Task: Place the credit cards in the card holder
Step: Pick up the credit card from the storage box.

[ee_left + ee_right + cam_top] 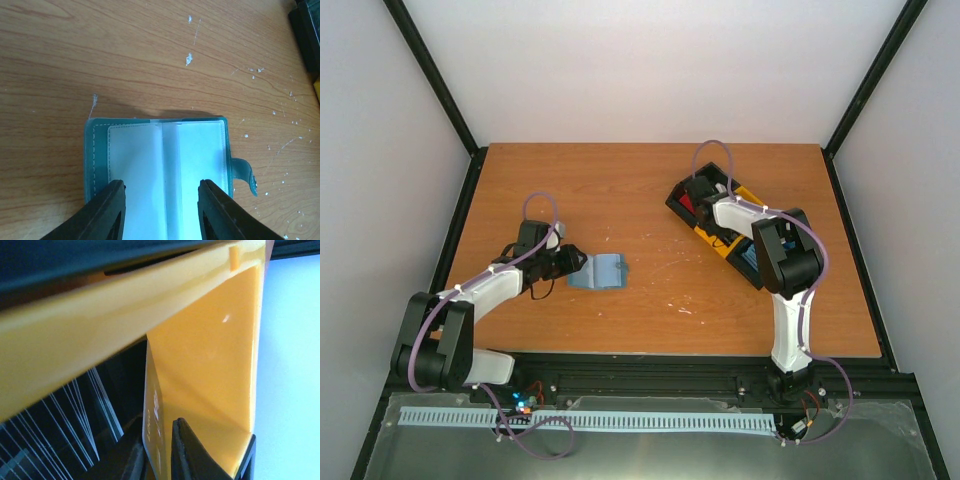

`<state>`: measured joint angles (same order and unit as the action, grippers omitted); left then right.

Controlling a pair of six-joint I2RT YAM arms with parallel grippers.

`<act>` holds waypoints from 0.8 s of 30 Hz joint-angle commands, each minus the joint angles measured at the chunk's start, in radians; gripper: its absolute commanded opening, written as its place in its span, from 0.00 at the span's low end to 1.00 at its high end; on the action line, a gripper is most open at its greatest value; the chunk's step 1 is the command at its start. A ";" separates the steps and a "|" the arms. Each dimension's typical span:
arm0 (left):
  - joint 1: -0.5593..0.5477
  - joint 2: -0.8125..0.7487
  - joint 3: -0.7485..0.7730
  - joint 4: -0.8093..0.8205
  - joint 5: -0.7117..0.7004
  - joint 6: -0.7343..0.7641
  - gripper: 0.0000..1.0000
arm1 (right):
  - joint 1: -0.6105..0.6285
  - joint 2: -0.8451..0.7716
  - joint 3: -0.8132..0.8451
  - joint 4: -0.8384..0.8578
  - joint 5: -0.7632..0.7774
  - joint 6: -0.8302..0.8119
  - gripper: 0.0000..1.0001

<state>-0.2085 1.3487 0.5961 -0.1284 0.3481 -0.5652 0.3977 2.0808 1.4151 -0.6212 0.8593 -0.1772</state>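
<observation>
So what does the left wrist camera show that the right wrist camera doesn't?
Left wrist only: the card holder open on the table, clear pockets up, left jaws spread over it. Right wrist only: a credit card between the closing right jaws. Both: their own jaws at the bottom edge, and the tray, just a corner in the left view.

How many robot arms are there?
2: the left arm at the blue card holder, the right arm reaching into the black-and-yellow tray, claw closing on a card.

The wooden table (650, 320) carries the card holder (600, 271) and tray (682, 196).
</observation>
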 commanded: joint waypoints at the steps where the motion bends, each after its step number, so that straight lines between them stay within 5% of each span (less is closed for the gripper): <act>1: 0.004 0.009 0.034 -0.003 -0.007 0.022 0.42 | -0.003 0.013 0.014 0.033 0.054 0.004 0.14; 9: 0.004 0.012 0.036 -0.004 -0.008 0.022 0.42 | -0.010 0.044 0.018 0.039 -0.016 -0.004 0.13; 12: 0.004 0.008 0.034 -0.004 -0.008 0.019 0.42 | -0.010 0.040 0.020 0.029 -0.032 0.006 0.03; 24: 0.004 -0.016 0.033 -0.006 0.003 0.018 0.42 | -0.002 -0.133 0.033 -0.092 -0.105 0.105 0.03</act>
<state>-0.2085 1.3548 0.5961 -0.1287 0.3477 -0.5655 0.3943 2.0327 1.4258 -0.6666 0.7864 -0.1265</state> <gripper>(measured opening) 0.420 0.030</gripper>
